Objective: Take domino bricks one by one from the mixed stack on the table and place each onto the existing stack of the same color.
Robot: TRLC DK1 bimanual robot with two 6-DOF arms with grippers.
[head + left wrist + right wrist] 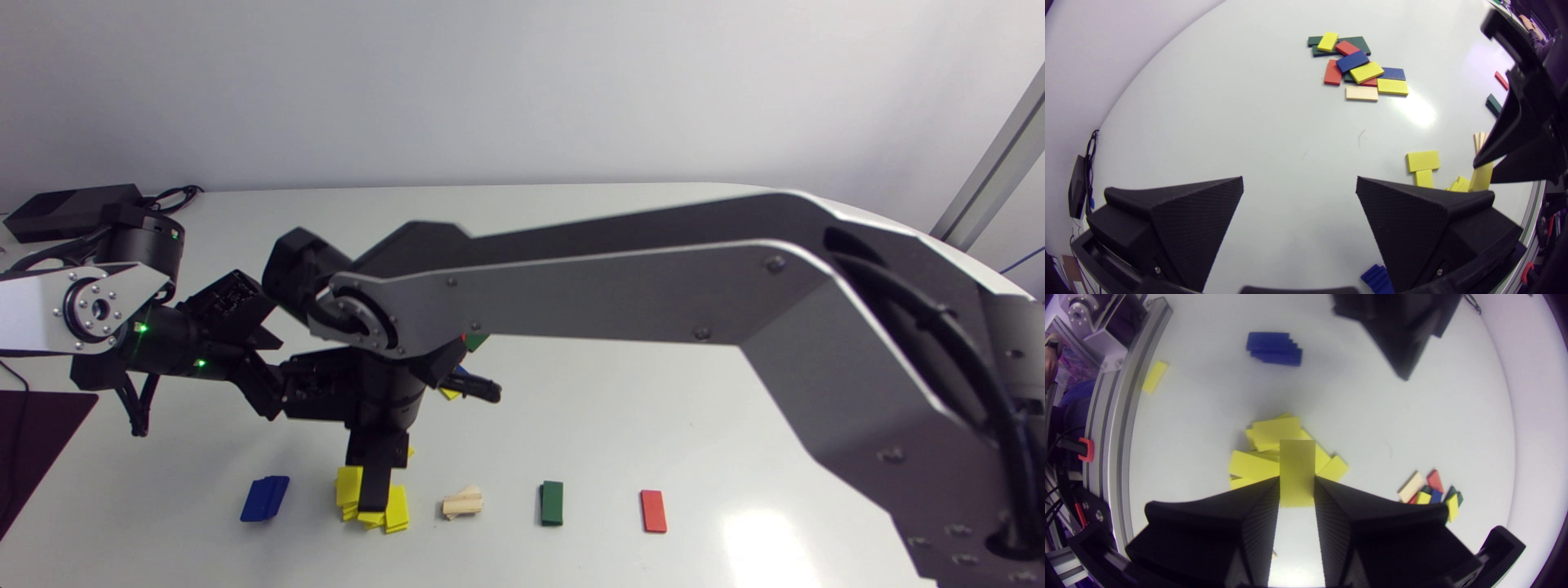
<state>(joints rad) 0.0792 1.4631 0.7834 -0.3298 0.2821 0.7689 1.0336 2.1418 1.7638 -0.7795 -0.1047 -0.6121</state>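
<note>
Over the toppled yellow stack, the right tool grips one yellow brick between both fingers, while the left tool hangs nearby, spread wide and empty.

My right arm comes in from the right and stretches past the middle. Its wrist is bent so the right pincer points down at the surface, with the jaws pressed on two sides of a yellow brick. My left arm sits at the left side, its left pincer above the surface close to the right one, fingers spread wide apart
</note>
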